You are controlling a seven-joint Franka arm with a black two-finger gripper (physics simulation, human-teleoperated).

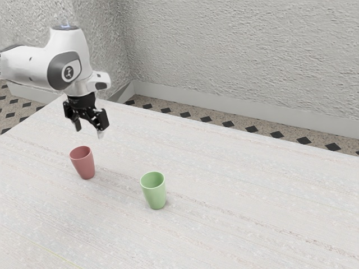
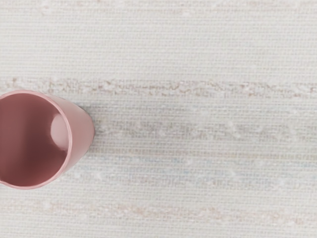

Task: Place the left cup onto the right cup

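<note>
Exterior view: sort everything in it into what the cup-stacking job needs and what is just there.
Belongs to the job:
- pink cup, upright, on the exterior view's left
- green cup, upright, to the exterior view's right of it
- hand, open, above the pink cup, holding nothing

Just there:
- table
- checkered floor
- textured wall

Bright, even light; faint soft shadows

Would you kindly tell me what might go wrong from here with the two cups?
The pink cup is not centred under the open gripper, so descending fingers could strike its rim and tip it. The green cup stands free and narrow; an off-centre placement may topple it.
</note>
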